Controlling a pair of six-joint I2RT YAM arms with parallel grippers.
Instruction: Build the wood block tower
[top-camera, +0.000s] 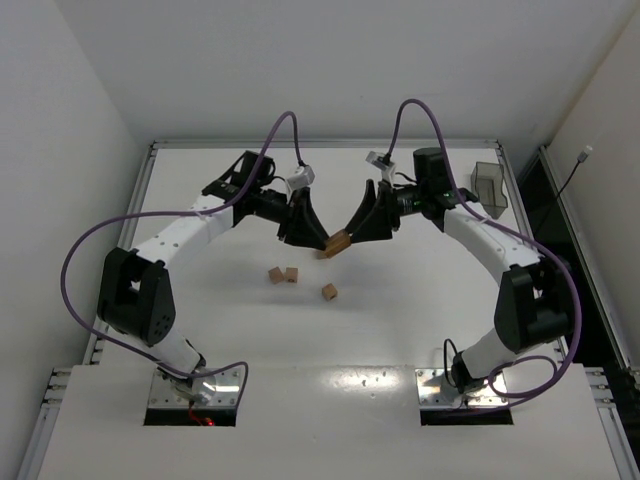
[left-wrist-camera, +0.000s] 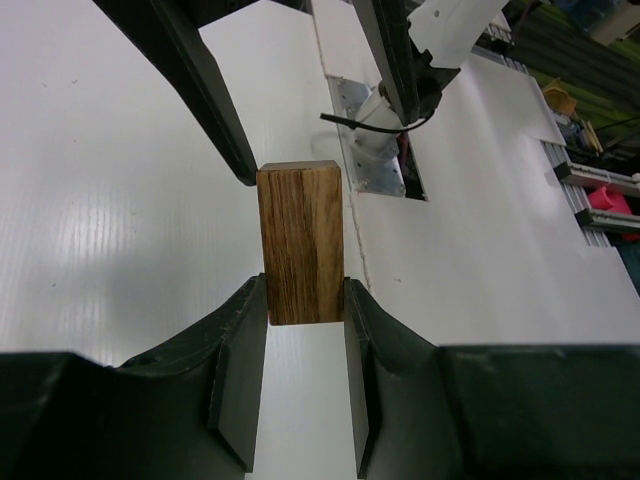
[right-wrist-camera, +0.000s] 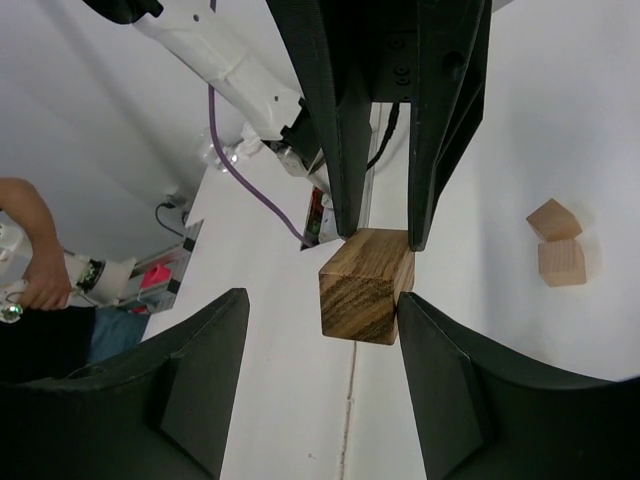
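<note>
A dark-grained wooden brick (left-wrist-camera: 300, 243) hangs above the table, and my left gripper (left-wrist-camera: 305, 300) is shut on its lower end. From above, the brick (top-camera: 337, 243) sits tilted between the two grippers at the table's middle back. My right gripper (right-wrist-camera: 322, 300) is open around the brick's free end (right-wrist-camera: 365, 285); its right finger (right-wrist-camera: 440, 360) touches the brick's side and the left finger stands well apart. Four pale wood blocks lie loose on the table: a pair (top-camera: 283, 274), a single cube (top-camera: 328, 291) and one partly hidden under the held brick. No tower shows in any view.
A translucent grey bin (top-camera: 487, 187) stands at the back right corner. The pair of cubes (right-wrist-camera: 558, 245) lies right of the grippers in the right wrist view. A person's forearm (right-wrist-camera: 30, 230) shows beyond the table edge there.
</note>
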